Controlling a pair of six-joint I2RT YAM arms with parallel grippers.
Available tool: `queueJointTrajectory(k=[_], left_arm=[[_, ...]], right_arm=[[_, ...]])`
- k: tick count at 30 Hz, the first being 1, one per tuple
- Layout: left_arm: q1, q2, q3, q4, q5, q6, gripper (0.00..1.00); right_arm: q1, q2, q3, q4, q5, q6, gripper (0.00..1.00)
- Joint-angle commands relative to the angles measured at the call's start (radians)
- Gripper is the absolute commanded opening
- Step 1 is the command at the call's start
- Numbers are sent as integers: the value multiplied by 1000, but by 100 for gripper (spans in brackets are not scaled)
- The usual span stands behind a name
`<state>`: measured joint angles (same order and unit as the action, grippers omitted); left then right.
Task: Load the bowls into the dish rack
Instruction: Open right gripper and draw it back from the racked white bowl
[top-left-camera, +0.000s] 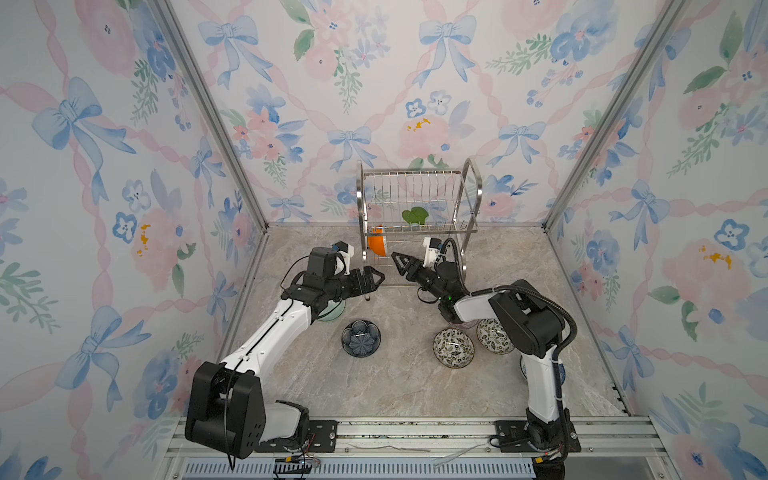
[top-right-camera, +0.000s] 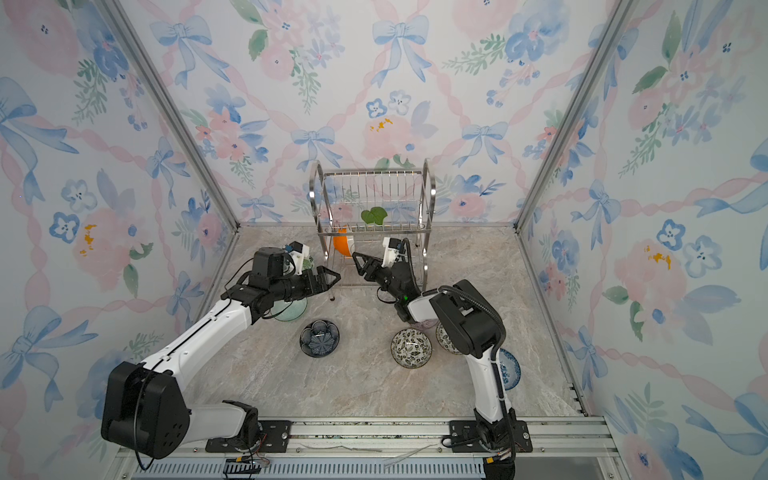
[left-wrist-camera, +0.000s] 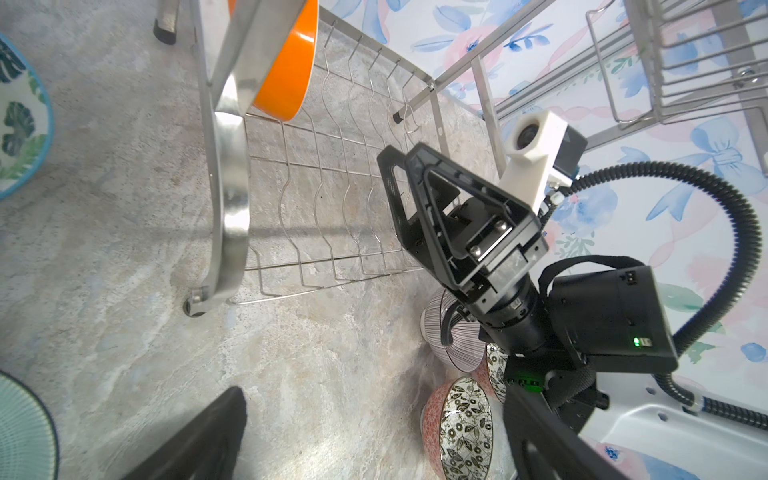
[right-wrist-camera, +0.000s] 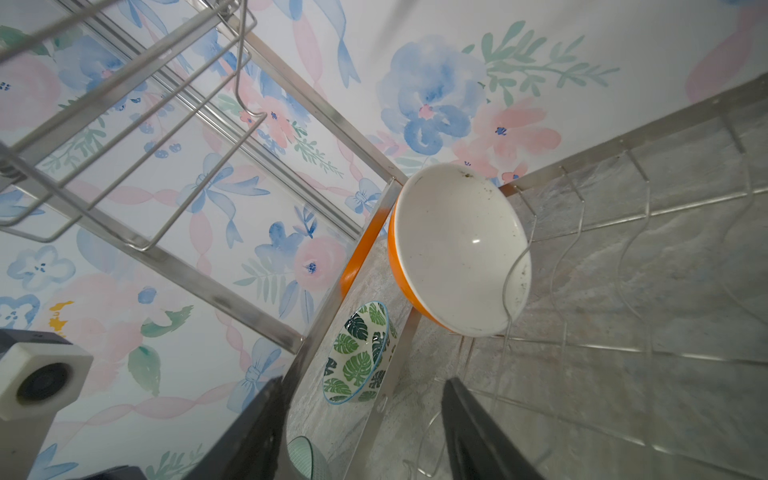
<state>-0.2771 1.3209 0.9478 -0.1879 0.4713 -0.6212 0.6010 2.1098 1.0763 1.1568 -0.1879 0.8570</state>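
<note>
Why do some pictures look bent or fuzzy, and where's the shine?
Left wrist view: the dish rack bows and glares white. Right wrist view: the right gripper's fingers are blurred; the orange bowl carries a small highlight. Both top views: sharp, evenly lit, walls splaying outward.

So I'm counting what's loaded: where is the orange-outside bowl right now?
In both top views the orange bowl leans on its side at the left end of the dish rack, lower tier, just beyond the open right gripper.
</note>
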Motion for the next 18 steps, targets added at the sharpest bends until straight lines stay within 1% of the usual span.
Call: queueJointTrajectory(k=[1, 5, 7, 11, 13, 14, 18], left_arm=[[-10, -33, -20, 4, 12, 1, 98], [-13, -46, -30, 4, 14, -1, 98], [-14, -51, -33, 5, 17, -1, 98], [-16, -66, -45, 4, 18, -3, 98], [-19, -73, -50, 5, 20, -5, 98], [-21, -76, -52, 5, 22, -5, 98], [-35, -109, -62, 4, 17, -8, 98]], right_arm=[[14, -62, -45, 16, 41, -49, 64], [25, -114, -86, -62, 64, -100, 68], [36, -145, -97, -110, 73, -133, 78], [57, -210, -109, -221, 108, -213, 89], [65, -241, -116, -276, 117, -226, 99], [65, -257, -120, -305, 120, -258, 97], [66, -329, -131, -455, 158, -309, 96]])
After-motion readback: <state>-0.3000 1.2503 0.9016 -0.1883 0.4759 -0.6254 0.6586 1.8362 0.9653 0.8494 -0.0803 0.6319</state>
